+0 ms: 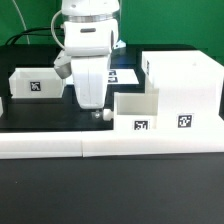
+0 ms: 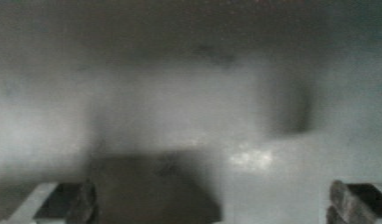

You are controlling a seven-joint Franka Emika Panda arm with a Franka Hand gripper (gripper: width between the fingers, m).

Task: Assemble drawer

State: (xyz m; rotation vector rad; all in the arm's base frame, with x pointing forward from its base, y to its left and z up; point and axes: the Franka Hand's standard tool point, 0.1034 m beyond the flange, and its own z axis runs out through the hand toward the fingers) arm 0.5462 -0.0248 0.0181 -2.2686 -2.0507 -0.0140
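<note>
The tall white housing [image 1: 186,88] stands at the exterior view's right, with a tag on its front. One small tray [image 1: 136,112] with a tag sits against its left side, its knob [image 1: 100,113] pointing left. I cannot tell how far it is inside the housing. The second tray [image 1: 30,83] stands apart at the left. My gripper [image 1: 89,104] hangs pointing down just left of the first tray, its tips close above the knob. The wrist view is blurred. It shows both fingers [image 2: 53,204] far apart at the frame corners, with the gripper [image 2: 209,203] open and empty.
The long low white wall bar [image 1: 110,147] runs along the front of the black table. The marker board [image 1: 124,75] lies flat behind the arm. A black cable runs at the back left.
</note>
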